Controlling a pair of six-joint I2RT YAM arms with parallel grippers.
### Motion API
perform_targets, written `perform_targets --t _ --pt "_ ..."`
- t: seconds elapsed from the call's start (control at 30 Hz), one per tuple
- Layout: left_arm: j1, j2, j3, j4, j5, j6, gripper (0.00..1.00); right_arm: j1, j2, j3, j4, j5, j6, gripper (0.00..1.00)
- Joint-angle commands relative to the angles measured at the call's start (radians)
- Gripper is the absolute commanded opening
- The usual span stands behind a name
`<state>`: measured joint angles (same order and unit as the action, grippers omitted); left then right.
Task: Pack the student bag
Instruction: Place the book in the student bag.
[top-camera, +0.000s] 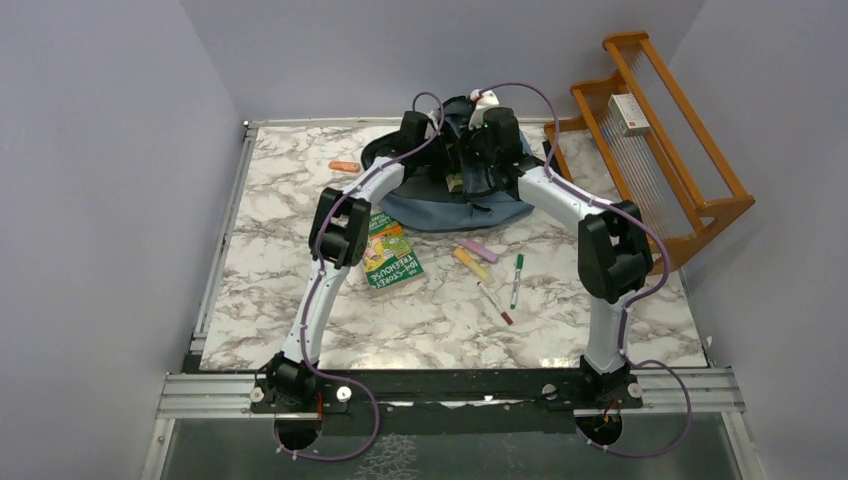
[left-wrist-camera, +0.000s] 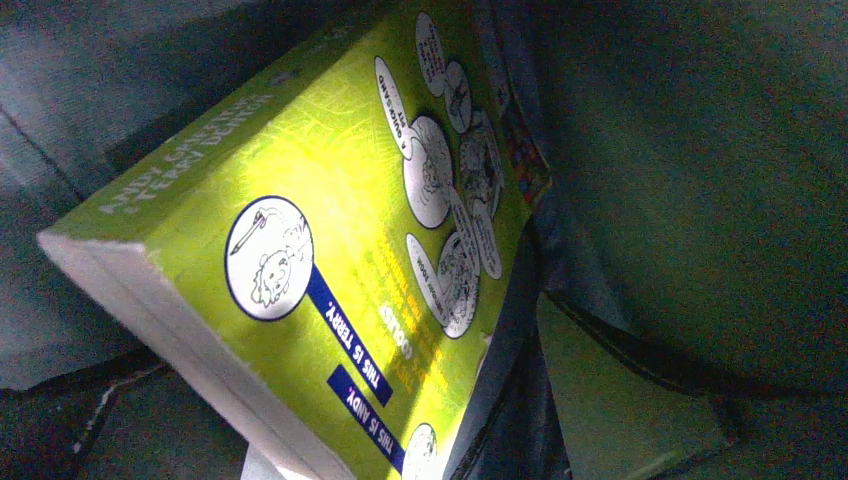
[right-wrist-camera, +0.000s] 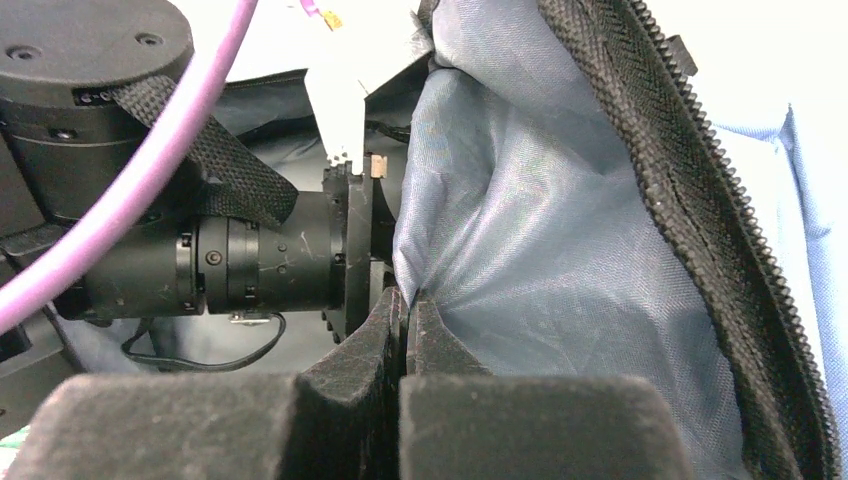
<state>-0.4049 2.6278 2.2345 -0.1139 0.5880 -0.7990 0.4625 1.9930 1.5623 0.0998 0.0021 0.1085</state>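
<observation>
The student bag (top-camera: 455, 208), slate-blue, lies at the table's back middle with its top open toward both arms. My right gripper (right-wrist-camera: 405, 303) is shut on a fold of the bag's grey lining (right-wrist-camera: 560, 250), just inside the dark zipper (right-wrist-camera: 700, 200), holding the mouth open. The left arm (right-wrist-camera: 200, 260) reaches into that mouth; its wrist (top-camera: 414, 130) shows from above, the fingers are hidden. In the left wrist view a yellow-green paperback (left-wrist-camera: 330, 250) leans tilted inside the bag's dim interior (left-wrist-camera: 700, 150), with no fingers showing on it.
On the marble table lie a second green book (top-camera: 390, 255), a purple highlighter (top-camera: 478, 249), a yellow one (top-camera: 470, 263), a green pen (top-camera: 517, 280), a red pen (top-camera: 494, 302) and an orange marker (top-camera: 343, 166). A wooden rack (top-camera: 650, 130) stands at the right.
</observation>
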Motion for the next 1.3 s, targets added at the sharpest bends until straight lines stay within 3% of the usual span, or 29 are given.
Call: perform_targets --t 0.0,0.3,0.77,0.93,1.13,1.27 --pt "0.020 -0.103 0.004 -0.095 -0.078 0.109 0.99 0.011 -0.046 -0.025 0.045 -0.019 0.018 0.01" --pt "0.069 -0.169 -0.021 -0.271 -0.182 0.223 0.99 0.010 -0.044 -0.033 0.042 -0.011 0.014 0.01" --pt "0.090 -0.524 -0.284 -0.258 -0.234 0.412 0.99 -0.015 0.025 0.015 -0.054 -0.025 0.080 0.02" --pt "0.120 -0.704 -0.488 -0.209 -0.245 0.433 0.99 -0.056 0.049 0.015 -0.073 -0.115 0.159 0.09" --pt "0.215 -0.916 -0.809 -0.135 -0.241 0.406 0.99 -0.120 0.084 0.007 -0.068 -0.263 0.261 0.38" --pt "0.255 -1.045 -0.972 -0.132 -0.288 0.414 0.99 -0.145 0.097 -0.004 -0.047 -0.331 0.298 0.50"
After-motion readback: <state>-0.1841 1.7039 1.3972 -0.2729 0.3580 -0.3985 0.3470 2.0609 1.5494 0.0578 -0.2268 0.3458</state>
